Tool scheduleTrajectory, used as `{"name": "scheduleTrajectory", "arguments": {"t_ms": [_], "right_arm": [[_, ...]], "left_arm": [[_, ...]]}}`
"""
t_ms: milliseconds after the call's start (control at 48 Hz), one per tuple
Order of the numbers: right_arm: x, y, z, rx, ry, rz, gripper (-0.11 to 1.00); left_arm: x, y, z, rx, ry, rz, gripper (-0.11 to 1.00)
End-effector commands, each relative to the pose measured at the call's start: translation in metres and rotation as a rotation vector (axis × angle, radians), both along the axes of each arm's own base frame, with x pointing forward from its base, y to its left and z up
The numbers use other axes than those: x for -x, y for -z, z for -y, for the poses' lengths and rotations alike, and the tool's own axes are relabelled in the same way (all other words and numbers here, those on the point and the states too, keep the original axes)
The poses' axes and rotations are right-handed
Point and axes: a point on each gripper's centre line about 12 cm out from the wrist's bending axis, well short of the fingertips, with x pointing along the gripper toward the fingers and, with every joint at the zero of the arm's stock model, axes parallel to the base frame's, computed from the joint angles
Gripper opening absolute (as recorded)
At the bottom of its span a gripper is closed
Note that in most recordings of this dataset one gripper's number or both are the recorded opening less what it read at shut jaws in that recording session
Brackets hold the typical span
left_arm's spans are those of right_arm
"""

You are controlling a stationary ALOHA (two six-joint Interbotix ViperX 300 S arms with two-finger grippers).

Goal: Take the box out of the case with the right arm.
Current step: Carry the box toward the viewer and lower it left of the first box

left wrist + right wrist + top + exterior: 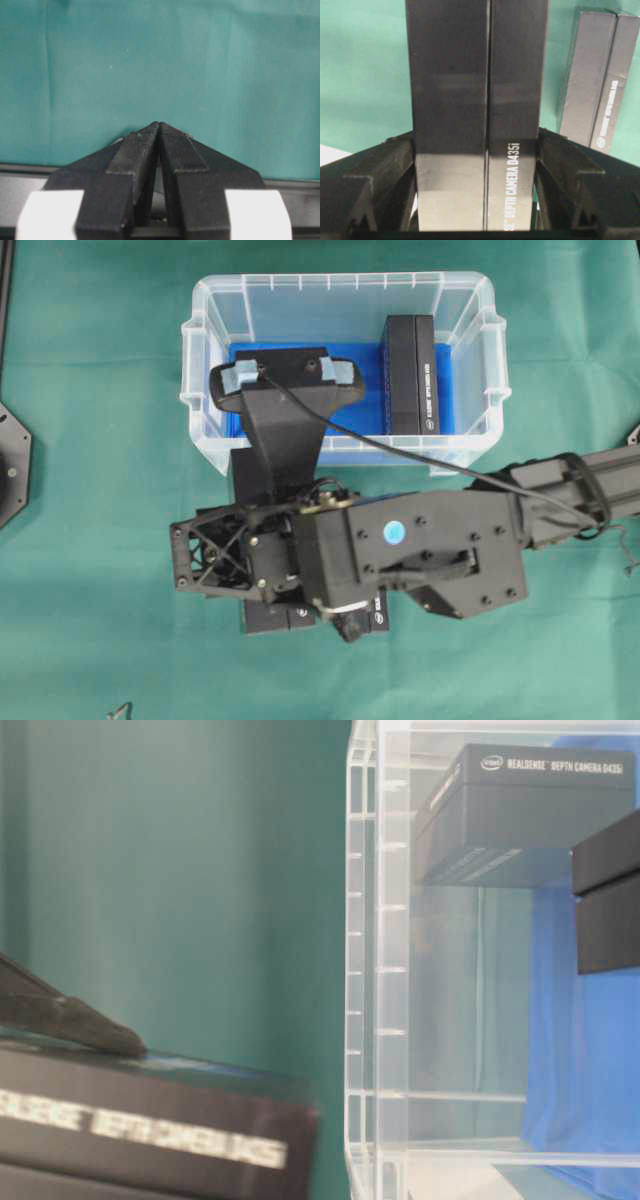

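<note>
My right gripper (pixel 475 140) is shut on a long black box (pixel 475 75) printed "DEPTH CAMERA D435i", one finger against each long side. This box (pixel 268 618) lies under the right arm (pixel 420 550), outside the clear case (pixel 340 282), just in front of its near wall. At table level one black fingertip (pixel 70 1015) lies on top of the box (pixel 140 1130). Another black box (pixel 410 375) stands inside the case on the blue lining, near its right wall. My left gripper (pixel 159 125) is shut and empty over bare green cloth.
A further black box (pixel 597 80) lies on the green cloth beside the held one, partly under the arm (pixel 370 620). The right arm's camera mount (pixel 290 380) hangs over the left half of the case. The left arm's base (pixel 10 465) sits at the left edge.
</note>
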Motion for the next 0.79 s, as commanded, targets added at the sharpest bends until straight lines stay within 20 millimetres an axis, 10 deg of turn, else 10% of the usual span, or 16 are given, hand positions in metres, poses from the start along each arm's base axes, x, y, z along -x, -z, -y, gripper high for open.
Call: {"name": "scheduleTrajectory", "arguments": {"t_ms": [0,375,770], "right_arm": [[0.003,-0.015,0.001,-0.019,0.000,0.046,0.68],[-0.015,0.030,-0.002,-0.023,-0.001,-0.043,0.68],[-0.033,0.120,-0.005,-0.036,-0.001,-0.133,0.68]], "left_arm": [[-0.002,-0.006,0.000,-0.001,-0.001,0.021,0.00],[-0.002,-0.006,-0.001,-0.003,-0.001,0.020,0.00],[-0.001,-0.005,0.000,-0.001,-0.002,0.020,0.00]]}}
